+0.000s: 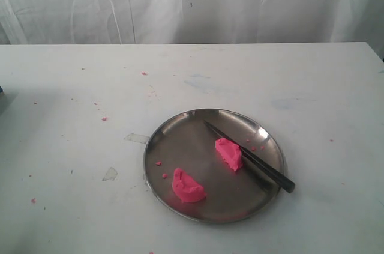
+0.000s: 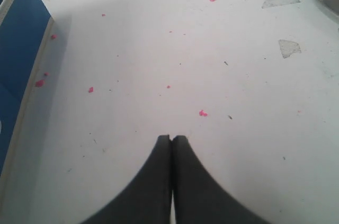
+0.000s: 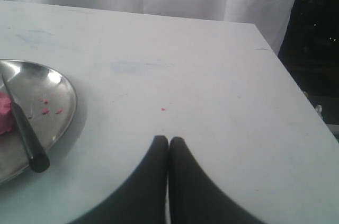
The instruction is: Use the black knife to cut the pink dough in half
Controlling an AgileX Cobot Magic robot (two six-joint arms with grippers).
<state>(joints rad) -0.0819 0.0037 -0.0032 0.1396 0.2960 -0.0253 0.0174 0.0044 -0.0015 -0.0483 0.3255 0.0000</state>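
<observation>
The pink dough lies in two half-round pieces on the steel plate (image 1: 180, 123): one piece (image 1: 188, 186) near the front, the other (image 1: 229, 153) toward the middle, its edge also showing in the right wrist view (image 3: 4, 114). The black knife (image 1: 249, 157) rests across the plate beside the second piece, handle end over the right rim (image 3: 27, 136). Neither arm shows in the exterior view. My left gripper (image 2: 172, 138) is shut and empty over bare table. My right gripper (image 3: 168, 139) is shut and empty, to the right of the plate.
Tiny pink crumbs dot the white table (image 1: 72, 146) and the plate. Two clear tape scraps (image 1: 137, 138) lie left of the plate. A blue surface (image 2: 18, 54) borders the table in the left wrist view. The table's right edge (image 3: 288, 75) drops to a dark gap.
</observation>
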